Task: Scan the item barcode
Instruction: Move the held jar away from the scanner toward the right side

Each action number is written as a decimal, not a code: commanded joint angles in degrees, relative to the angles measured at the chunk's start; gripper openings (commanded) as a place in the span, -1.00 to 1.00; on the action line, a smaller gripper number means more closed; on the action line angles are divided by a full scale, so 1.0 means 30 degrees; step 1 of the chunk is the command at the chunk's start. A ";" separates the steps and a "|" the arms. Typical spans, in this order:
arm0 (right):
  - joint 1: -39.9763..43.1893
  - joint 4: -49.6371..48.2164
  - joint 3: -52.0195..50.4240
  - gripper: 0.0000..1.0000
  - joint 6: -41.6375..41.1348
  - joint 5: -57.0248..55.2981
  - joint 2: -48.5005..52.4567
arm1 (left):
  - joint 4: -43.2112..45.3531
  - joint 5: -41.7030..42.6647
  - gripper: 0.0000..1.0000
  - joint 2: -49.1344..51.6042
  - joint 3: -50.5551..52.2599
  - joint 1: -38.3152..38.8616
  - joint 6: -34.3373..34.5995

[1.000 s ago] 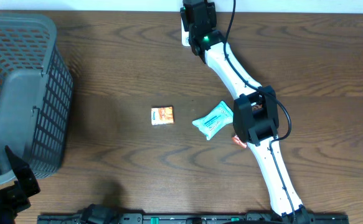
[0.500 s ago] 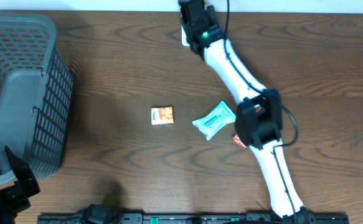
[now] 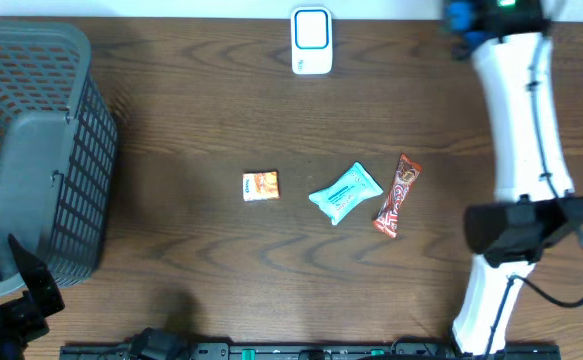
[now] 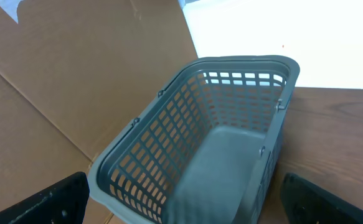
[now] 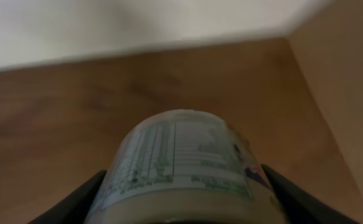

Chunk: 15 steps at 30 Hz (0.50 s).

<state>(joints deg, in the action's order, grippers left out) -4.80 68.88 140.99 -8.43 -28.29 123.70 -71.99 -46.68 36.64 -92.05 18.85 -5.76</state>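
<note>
Right gripper is up at the far right corner of the table, tight against the back edge, and its jaws are clamped on either side of a labelled container. The right wrist view shows the printed panel facing the camera (the print is too soft to read). The scanner stands at the middle of the far edge, well apart from that corner, with bare wood between them.

Mid-table there's a loose row: an orange packet, a teal pouch and a red bar. The pouch and bar are just beside each other, the packet a little off to their left. There's open wood all round them, with a broad strip up to the scanner.

The grey basket fills the left edge. The left gripper sits high at the near left corner, jaws spread wide and holding nothing, looking into the basket's mouth.
</note>
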 commanded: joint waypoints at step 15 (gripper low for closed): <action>1.2233 0.1260 -0.0080 -0.13 -0.2550 0.5690 0.5603 | -0.0015 -0.0109 0.96 0.0015 -0.0015 -0.0080 0.0233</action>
<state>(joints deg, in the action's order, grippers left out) 25.80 72.62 140.55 -13.69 -15.57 137.21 -71.99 -46.68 36.64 -92.05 18.85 -5.76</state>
